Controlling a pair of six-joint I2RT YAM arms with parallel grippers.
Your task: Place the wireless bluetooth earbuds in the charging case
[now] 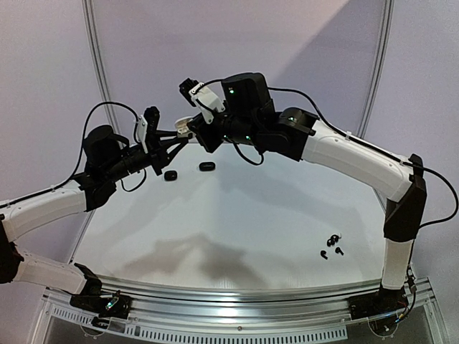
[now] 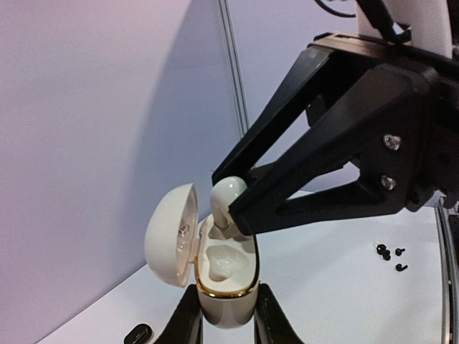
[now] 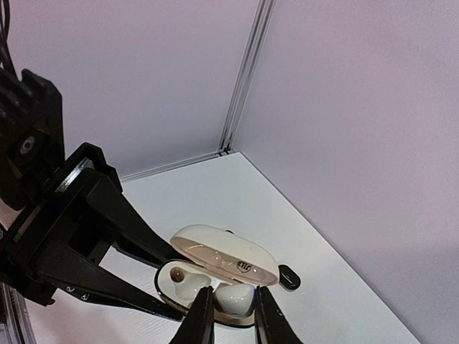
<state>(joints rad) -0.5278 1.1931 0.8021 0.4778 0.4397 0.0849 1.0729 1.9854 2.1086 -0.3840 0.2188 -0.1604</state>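
left gripper (image 2: 229, 319) clamps the open case (image 2: 172, 233), right gripper (image 3: 234, 301) pinches a white earbud (image 2: 228, 195); black earbuds (image 1: 331, 245) lie apart.

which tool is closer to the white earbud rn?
Right. The right tool pinches the white earbud itself, at the mouth of the open case. The left tool sits just below, clamped on the case body, not touching the earbud.

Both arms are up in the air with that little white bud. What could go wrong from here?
The white earbud is pinched only at the tips of the right fingers; it could slip and drop to the table.
The left fingers hold the charging case by its lower end in mid-air, so a push might tilt it.
The open lid sits close beside the right fingers and could get knocked.
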